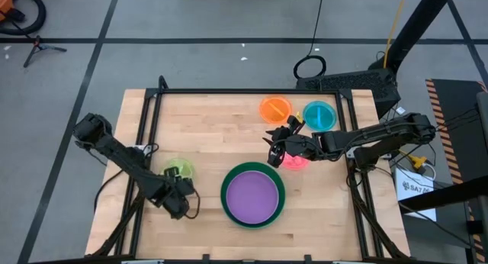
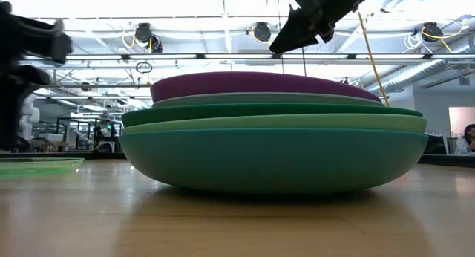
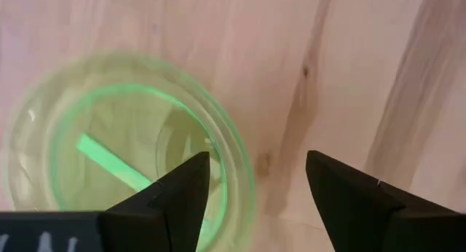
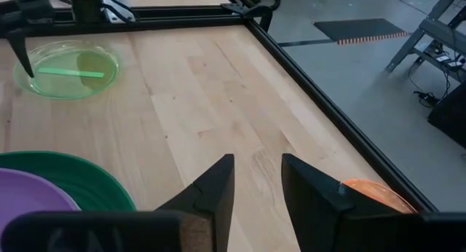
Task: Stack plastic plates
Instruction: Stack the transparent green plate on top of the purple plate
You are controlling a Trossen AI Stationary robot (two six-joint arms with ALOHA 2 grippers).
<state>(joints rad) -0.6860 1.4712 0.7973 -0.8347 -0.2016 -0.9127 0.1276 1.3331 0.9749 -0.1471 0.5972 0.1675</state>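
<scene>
two grippers, both empty: left gripper [image 3: 251, 201] fingers wide over yellow-green plate [image 3: 124, 150]; right gripper [image 4: 257, 190] narrowly parted, above table [image 4: 211, 99].

Smooth matt plastic plates [image 2: 274, 149], translucent glossy yellow-green plate [image 3: 124, 150], grained wooden table [image 1: 206, 127]

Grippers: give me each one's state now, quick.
Left gripper: open, empty, one finger over the yellow-green plate.
Right gripper: open, holding nothing, above the table.
</scene>
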